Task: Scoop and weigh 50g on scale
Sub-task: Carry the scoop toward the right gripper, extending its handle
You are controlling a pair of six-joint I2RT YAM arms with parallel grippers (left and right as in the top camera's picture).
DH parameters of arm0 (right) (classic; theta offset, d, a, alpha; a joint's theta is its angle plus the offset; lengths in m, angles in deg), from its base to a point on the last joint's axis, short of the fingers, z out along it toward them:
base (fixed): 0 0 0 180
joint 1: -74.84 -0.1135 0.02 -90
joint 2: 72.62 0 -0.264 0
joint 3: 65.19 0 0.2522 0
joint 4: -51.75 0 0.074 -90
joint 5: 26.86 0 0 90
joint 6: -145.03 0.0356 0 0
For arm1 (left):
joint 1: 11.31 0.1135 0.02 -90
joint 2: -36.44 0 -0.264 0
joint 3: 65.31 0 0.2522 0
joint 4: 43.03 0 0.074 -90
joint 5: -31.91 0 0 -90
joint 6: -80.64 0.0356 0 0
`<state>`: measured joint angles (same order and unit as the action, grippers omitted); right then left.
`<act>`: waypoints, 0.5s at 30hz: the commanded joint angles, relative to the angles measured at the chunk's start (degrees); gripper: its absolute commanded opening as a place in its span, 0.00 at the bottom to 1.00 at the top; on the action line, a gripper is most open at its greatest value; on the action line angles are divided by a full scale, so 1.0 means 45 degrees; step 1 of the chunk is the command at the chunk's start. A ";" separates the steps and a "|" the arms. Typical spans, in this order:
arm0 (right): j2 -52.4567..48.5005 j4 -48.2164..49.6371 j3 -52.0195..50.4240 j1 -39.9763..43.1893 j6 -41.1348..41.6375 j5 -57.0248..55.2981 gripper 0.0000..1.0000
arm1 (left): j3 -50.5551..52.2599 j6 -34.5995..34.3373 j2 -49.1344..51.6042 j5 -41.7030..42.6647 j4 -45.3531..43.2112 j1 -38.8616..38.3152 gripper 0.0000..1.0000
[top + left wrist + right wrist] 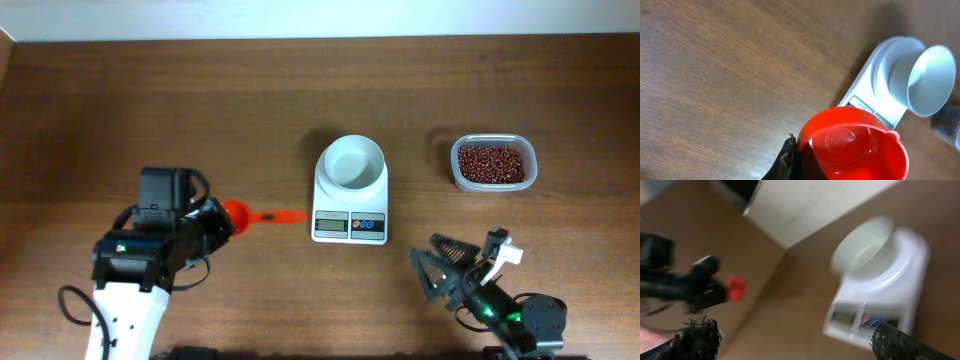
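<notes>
Red plastic scoop sits empty mid-table, the left gripper clamped on its bowl rim. The small white digital scale's bowl is bare, and the clear plastic tub of red beans looks full. All the scooping is still to do.

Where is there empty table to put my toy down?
Bare: the wide strip of table behind the scale and bean tub, and the far left corner. A narrower gap lies between scale and tub. Crowded: in front, where the red scoop and right gripper flank the scale.
</notes>
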<state>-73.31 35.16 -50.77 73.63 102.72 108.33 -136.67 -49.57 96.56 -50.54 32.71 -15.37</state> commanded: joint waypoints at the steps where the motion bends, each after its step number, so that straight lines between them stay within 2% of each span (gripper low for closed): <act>1: 0.0073 0.0010 -0.0078 -0.0073 0.1894 0.2025 0.99 | 0.0393 -0.0175 0.0044 -0.0034 -0.0058 -0.0903 0.00; 4: 0.0073 -0.0019 -0.0078 -0.0073 0.1676 0.0544 0.99 | 0.0738 -0.1666 0.0044 -0.0937 -0.0058 -0.1705 0.00; 6: 0.0073 0.0117 -0.0078 -0.0073 0.0384 0.0500 0.99 | 0.0952 -0.2822 0.0044 -0.1384 -0.0029 -0.2142 0.00; 9: -0.0015 -0.0277 -0.0073 -0.0073 0.0165 0.0850 1.00 | 0.1166 -0.4216 0.0073 -0.1792 -0.0039 -0.2764 0.00; 13: -0.0767 -0.0282 -0.0049 -0.0073 0.0622 0.1889 1.00 | 0.1175 -0.4289 0.0423 -0.2021 -0.0185 -0.3725 0.00; 15: -0.1321 -0.0277 -0.0049 -0.0078 0.0869 0.2419 1.00 | 0.1175 -0.3677 0.0782 -0.2118 -0.0423 -0.4240 0.00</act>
<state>-77.22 33.96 -50.81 73.63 105.62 115.33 -131.80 -67.27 98.39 -58.41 31.81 -32.26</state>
